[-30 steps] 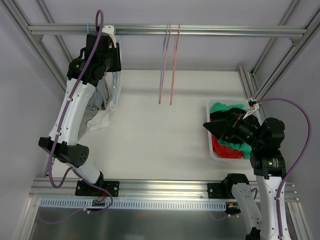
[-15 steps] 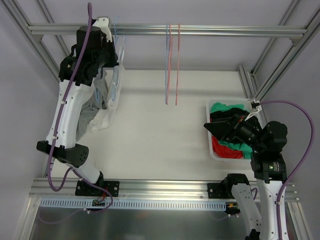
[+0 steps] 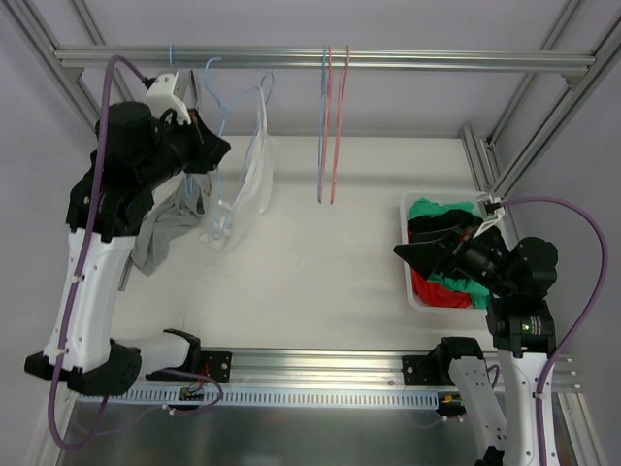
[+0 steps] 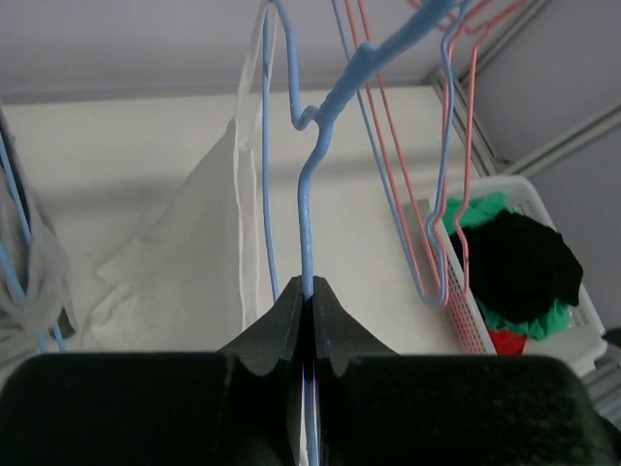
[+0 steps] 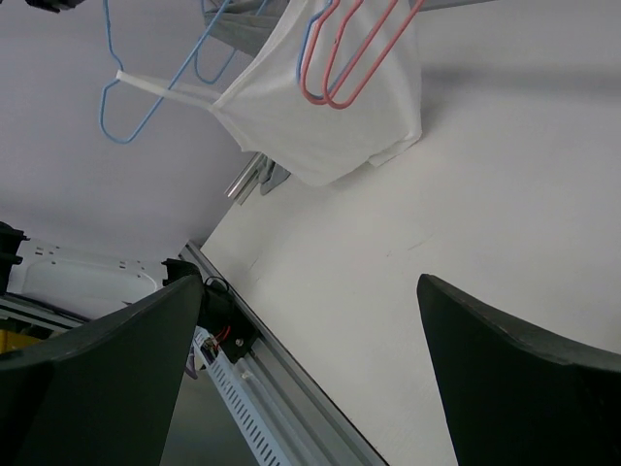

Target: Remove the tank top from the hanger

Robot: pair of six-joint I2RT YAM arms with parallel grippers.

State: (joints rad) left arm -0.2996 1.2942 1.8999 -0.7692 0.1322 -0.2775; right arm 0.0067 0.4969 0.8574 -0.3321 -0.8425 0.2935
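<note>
The white table [image 3: 320, 243] carries a white basket [image 3: 405, 282] of clothes below the right gripper [image 3: 427, 248], whose fingers are spread wide and hold nothing. The white tank top [image 3: 247, 184] hangs on a blue hanger [image 4: 304, 223] near the top rail [image 3: 437, 60]. The left gripper [image 4: 309, 291] is pinched tight on that hanger's wire.

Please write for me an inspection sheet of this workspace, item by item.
Surface: white table, no marks seen.
Job's things: white tank top hangs on blue hanger.
Clutter: basket of clothes; hanging pink hangers; grey cloth at left.
Pincers: left pincer shut on blue hanger; right pincer open, empty.
Cables: two purple cables, looping free.
Surroundings: aluminium frame around the table.
</note>
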